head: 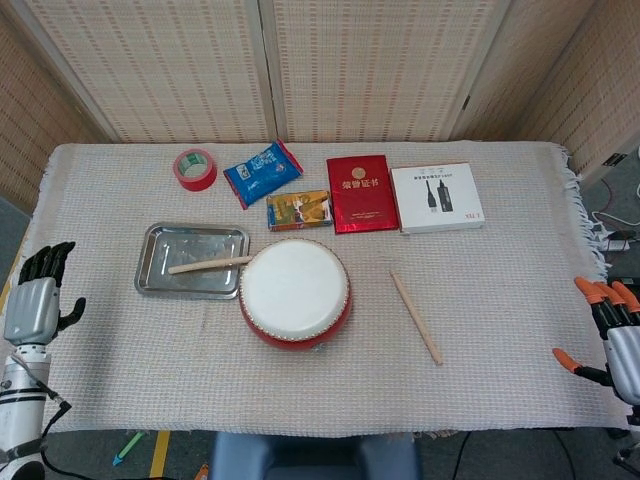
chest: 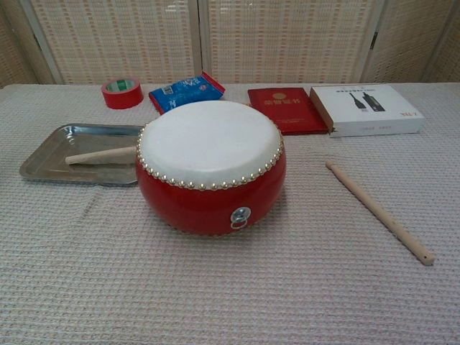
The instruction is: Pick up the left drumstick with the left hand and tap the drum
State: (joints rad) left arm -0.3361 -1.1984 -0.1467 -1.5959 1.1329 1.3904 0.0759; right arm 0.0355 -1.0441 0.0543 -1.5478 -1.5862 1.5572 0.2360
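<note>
The red drum (head: 295, 291) (chest: 210, 164) with a white skin stands in the middle of the table. The left drumstick (head: 208, 264) (chest: 100, 154) lies in the metal tray (head: 160, 282) (chest: 43, 162), its far end against the drum. My left hand (head: 36, 302) hangs off the table's left edge, fingers apart, holding nothing, far from the stick. My right hand (head: 608, 330) with orange fingertips is off the right edge, fingers spread and empty. Neither hand shows in the chest view.
A second drumstick (head: 416, 317) (chest: 379, 211) lies right of the drum. Along the back are red tape (head: 195, 168), a blue packet (head: 262, 171), a small colourful box (head: 299, 210), a red booklet (head: 361, 193) and a white box (head: 436, 197).
</note>
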